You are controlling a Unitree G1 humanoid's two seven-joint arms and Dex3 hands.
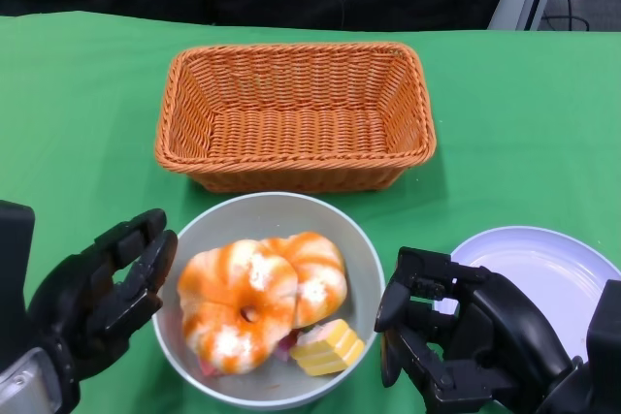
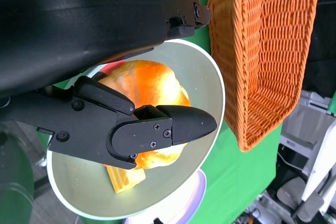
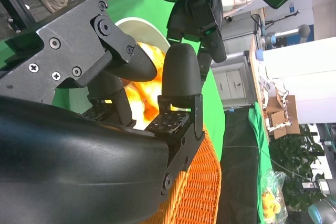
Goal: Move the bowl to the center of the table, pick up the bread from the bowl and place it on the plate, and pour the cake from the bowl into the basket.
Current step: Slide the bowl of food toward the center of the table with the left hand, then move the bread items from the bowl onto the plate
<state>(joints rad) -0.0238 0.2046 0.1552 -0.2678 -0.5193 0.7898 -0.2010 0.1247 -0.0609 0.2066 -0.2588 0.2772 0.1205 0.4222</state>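
Grey round bowl (image 1: 374, 259) central, just before woven orange basket (image 1: 296, 113); orange-glazed bread (image 1: 257, 298) and yellow cake slice (image 1: 328, 346) inside. Left hand (image 1: 102, 298) and right hand (image 1: 456, 336) flanking, left fingers apart, right nearly closed, apparently empty. Recommended: grip bread only, lift clear of cake, set on white plate (image 1: 553, 273).

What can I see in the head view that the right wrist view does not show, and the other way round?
Only the head view shows the white plate, empty, the yellow cake piece in the bowl, and the basket's empty inside. Only the right wrist view shows the room beyond the table: a white cabinet and green plants. Both show the bowl with the orange bread, the orange basket, the green tablecloth, the left hand and the right hand, both empty.
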